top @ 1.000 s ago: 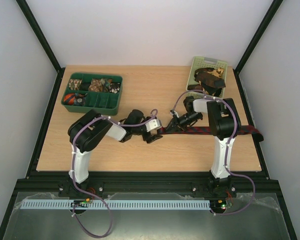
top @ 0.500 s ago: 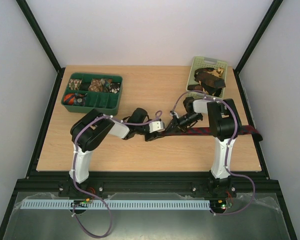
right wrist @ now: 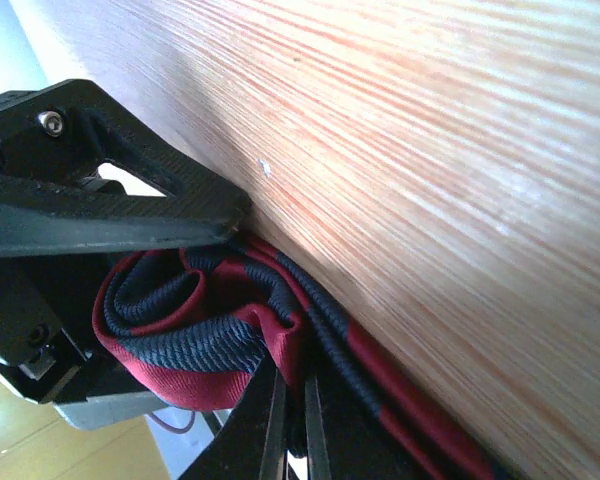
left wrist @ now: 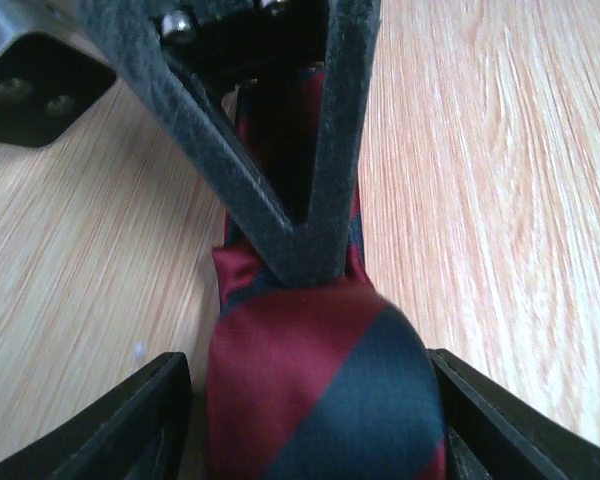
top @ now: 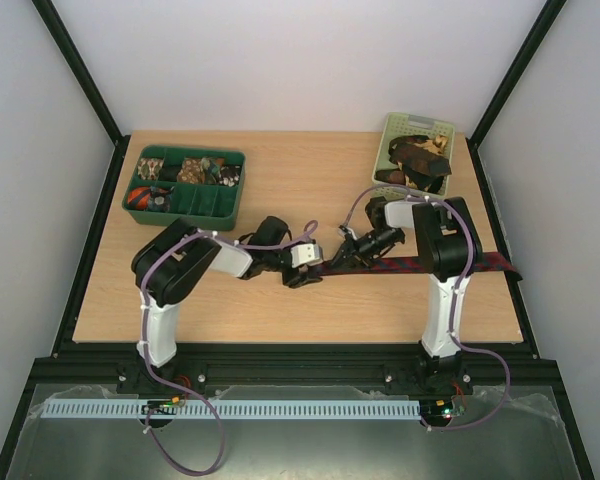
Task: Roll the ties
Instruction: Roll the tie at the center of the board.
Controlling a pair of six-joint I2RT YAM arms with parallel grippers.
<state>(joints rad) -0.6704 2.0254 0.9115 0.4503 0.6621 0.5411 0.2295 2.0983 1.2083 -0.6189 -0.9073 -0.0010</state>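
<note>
A dark red tie with navy diagonal stripes (top: 430,264) lies stretched along the table toward the right edge. Its left end is curled into a small roll (left wrist: 310,380). My left gripper (top: 305,268) stands open, and its two fingers flank that roll (left wrist: 307,372). The right finger touches the cloth and the left finger stands a sliver off it. My right gripper (top: 342,256) comes in from the other side, shut on a fold of the tie (right wrist: 292,390) just behind the roll. Its pinched fingers (left wrist: 310,250) show in the left wrist view.
A pale green basket (top: 420,124) at the back right holds more loose ties (top: 417,158). A dark green divided tray (top: 180,212) at the back left holds small rolled items. The tie's far end lies at the table's right edge (top: 515,272).
My left gripper nudged right toward the roll, then drew back slightly left. The right gripper has stayed shut on the tie, almost in place.
</note>
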